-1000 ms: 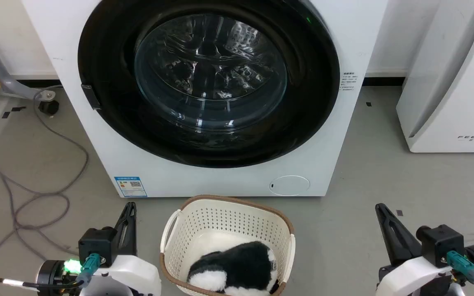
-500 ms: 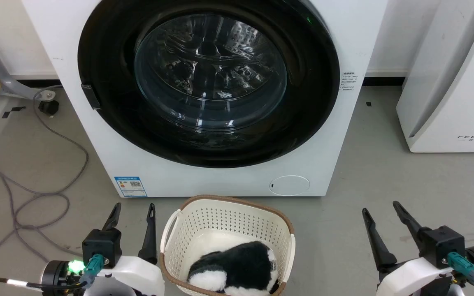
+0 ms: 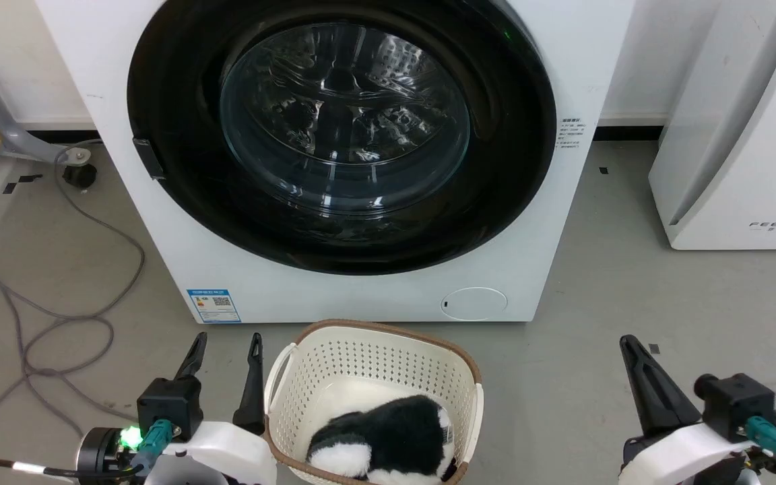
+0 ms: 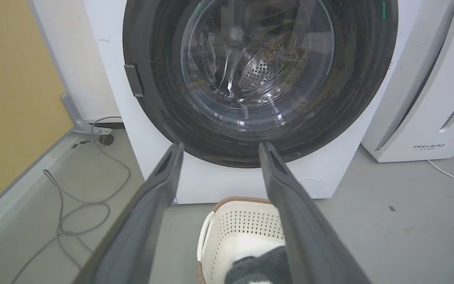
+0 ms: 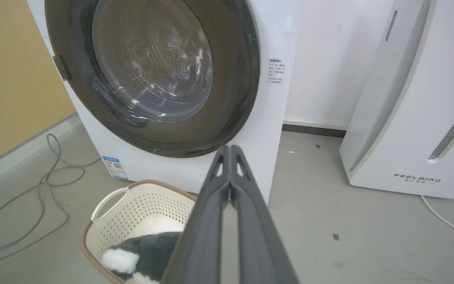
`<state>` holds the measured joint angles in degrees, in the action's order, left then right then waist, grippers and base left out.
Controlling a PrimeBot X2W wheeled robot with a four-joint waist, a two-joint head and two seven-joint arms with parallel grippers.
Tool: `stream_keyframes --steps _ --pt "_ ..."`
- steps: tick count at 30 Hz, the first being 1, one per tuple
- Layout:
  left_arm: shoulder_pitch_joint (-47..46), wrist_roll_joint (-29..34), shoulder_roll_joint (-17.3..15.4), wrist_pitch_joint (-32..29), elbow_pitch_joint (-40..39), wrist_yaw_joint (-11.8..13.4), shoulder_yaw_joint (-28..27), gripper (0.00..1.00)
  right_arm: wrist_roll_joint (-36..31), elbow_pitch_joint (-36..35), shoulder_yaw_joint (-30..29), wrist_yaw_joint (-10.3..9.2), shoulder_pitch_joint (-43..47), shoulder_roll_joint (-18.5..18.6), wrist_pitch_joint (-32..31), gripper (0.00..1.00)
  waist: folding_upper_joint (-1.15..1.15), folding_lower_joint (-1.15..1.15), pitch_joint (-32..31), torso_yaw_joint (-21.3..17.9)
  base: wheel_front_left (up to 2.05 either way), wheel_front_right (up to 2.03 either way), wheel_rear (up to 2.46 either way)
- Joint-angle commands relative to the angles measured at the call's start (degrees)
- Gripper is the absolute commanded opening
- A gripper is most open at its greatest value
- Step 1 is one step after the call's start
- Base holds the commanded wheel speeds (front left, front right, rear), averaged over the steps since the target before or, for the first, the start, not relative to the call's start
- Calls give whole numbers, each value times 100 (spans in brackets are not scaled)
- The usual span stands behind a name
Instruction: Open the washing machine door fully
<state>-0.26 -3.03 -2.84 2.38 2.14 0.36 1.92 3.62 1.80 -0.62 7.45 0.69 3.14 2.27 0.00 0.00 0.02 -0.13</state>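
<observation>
Basket point(image 3: 374, 364) with plush toy point(image 3: 388, 431) before closed washing machine door point(image 3: 341, 135), left end effector point(image 3: 227, 337) apart, right end effector point(image 3: 627, 343) together.

The washing machine door point(image 3: 341, 135) is set in the front of the washing machine point(image 3: 361, 300). A basket point(image 3: 388, 328) is placed on the floor point(image 3: 630, 283) just before it, a plush toy point(image 3: 388, 438) laid inside. An appliance point(image 3: 738, 135) is stood to its right, a cable point(image 3: 141, 264) to its left
</observation>
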Motion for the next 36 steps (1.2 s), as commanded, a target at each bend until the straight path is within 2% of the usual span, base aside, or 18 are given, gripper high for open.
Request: stream_keyframes --steps 1,7,8,19,27,36 --pt "-91 -58 -2 68 36 12 38 100 285 49 -9 1 -49 -5 68 0 0 0 -2 1 0 0 0" --pt "-117 -157 -2 140 75 20 84 100 1339 30 -46 1 -85 -7 147 0 0 0 -6 -2 0 0 0" --pt "-117 -157 -2 140 75 20 84 100 1339 30 -46 1 -85 -7 147 0 0 0 -6 -2 0 0 0" --pt "-163 -349 -2 271 172 34 164 100 3016 111 -266 1 -306 -9 282 0 0 0 -2 -35 0 0 0" --pt "-236 -450 -2 367 232 40 212 100 4138 557 -385 1 -870 55 341 0 0 0 51 -65 0 0 0" --pt "-417 -541 -2 475 220 29 275 100 5341 1373 -377 2 -1935 353 336 0 0 0 296 -69 0 0 0"
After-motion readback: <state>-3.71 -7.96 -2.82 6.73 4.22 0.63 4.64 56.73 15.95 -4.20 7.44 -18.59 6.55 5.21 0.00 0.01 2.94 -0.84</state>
